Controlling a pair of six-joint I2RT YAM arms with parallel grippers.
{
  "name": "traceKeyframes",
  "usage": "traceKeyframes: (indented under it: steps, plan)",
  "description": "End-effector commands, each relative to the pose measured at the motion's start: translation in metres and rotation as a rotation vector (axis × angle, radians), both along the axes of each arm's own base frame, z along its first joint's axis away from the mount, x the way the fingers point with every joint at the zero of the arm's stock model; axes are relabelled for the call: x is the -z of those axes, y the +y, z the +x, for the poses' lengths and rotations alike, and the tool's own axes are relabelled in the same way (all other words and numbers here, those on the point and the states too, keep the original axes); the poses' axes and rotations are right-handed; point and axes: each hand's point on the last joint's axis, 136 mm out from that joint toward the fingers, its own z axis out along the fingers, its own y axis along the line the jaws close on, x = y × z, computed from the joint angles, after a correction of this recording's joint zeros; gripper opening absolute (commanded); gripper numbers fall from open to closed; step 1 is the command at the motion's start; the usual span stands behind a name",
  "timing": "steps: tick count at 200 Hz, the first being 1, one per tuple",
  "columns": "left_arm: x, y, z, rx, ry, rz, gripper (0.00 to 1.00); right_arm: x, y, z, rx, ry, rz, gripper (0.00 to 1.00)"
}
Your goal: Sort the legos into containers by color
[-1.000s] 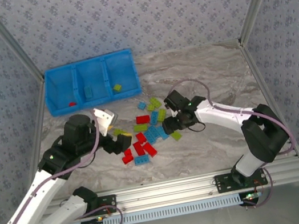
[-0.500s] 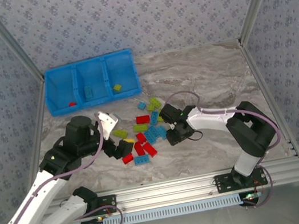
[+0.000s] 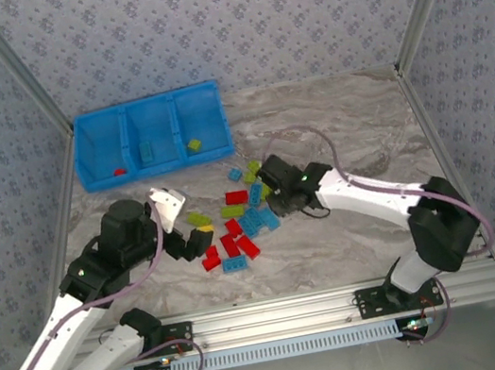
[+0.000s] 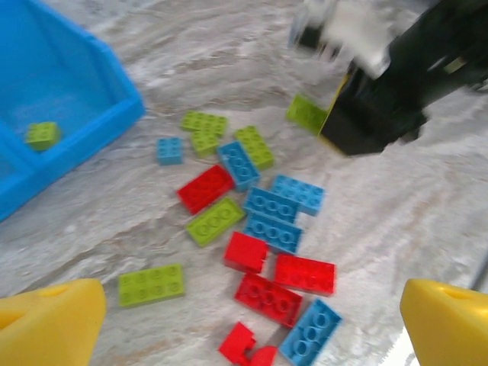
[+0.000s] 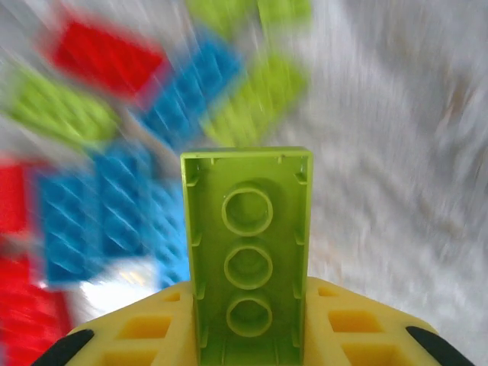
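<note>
The legos lie in a loose pile [image 3: 236, 225] of red, light blue and lime green bricks on the marble table. My right gripper [image 3: 277, 204] is at the pile's right edge, shut on a lime green lego [image 5: 248, 252] whose hollow underside faces the wrist camera between the yellow fingers [image 5: 130, 332]. My left gripper [image 3: 195, 243] hovers open over the pile's left side. Its yellow fingertips [image 4: 53, 324] stand far apart around red bricks [image 4: 268, 299] and a blue one [image 4: 309, 339]. The containers are three compartments of a blue bin [image 3: 146, 100] at the back left.
In the bin a red brick [image 3: 120, 172] lies in the left compartment, a blue one [image 3: 145, 150] in the middle, a green one [image 3: 193, 144] in the right. The bin's corner [image 4: 84, 99] is near the pile. Patterned walls enclose the table.
The right gripper dipped into the pile's right side, shut on a lime green lego and lifted it slightly. The left gripper stayed open and shifted a little over the pile's left side.
</note>
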Motion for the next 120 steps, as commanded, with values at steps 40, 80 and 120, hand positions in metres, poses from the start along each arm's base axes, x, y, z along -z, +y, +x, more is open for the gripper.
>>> traceKeyframes:
  steps: [40,80,120]
  plan:
    - [-0.004,0.060,0.043,-0.376,-0.052,0.029,0.99,-0.102,0.109,0.116,-0.052,-0.339,0.182,0.29]
    - [0.004,0.065,0.047,-0.389,-0.034,0.038,0.99,-0.068,0.144,0.195,-0.014,-0.367,0.142,0.29]
    - [0.007,0.071,0.052,-0.410,-0.038,0.041,0.99,-0.021,0.164,0.236,-0.064,-0.349,0.073,0.32]
